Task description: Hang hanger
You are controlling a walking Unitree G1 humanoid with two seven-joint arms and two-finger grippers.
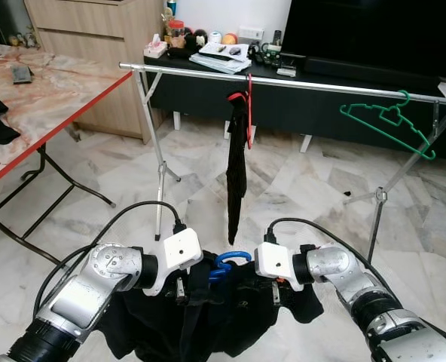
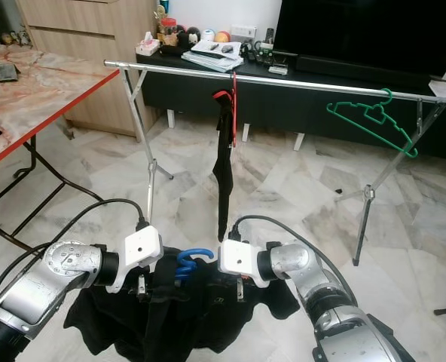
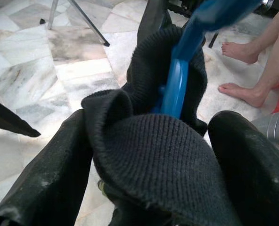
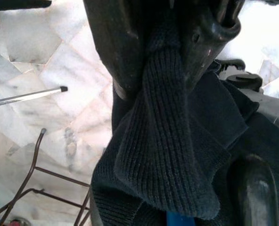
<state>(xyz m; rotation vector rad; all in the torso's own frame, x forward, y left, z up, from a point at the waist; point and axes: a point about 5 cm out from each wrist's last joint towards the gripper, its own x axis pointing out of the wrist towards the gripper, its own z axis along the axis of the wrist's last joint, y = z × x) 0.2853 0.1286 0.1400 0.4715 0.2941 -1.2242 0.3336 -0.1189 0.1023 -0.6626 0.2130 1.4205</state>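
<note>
A blue hanger (image 1: 230, 262) with a black knit garment (image 1: 234, 320) draped on it hangs low in front of me, between both arms. My left gripper (image 3: 153, 155) is open around a bunched fold of the garment, and the hanger's blue neck (image 3: 176, 87) rises just beyond its fingers. From the other side, my right gripper (image 4: 163, 52) is shut on the knit fabric. The silver clothes rail (image 1: 321, 87) stands further ahead and higher. A red hanger (image 1: 248, 113) with a long black cloth (image 1: 236, 173) hangs on it. A bare green hanger (image 1: 389, 121) hangs near its right end.
A marble-topped folding table with a red edge (image 1: 57, 102) stands at the left. Behind the rail is a black TV bench (image 1: 298, 94) with clutter on it. The rail's legs (image 1: 160, 181) spread over the marble floor. A person's bare feet (image 3: 243, 92) stand close by.
</note>
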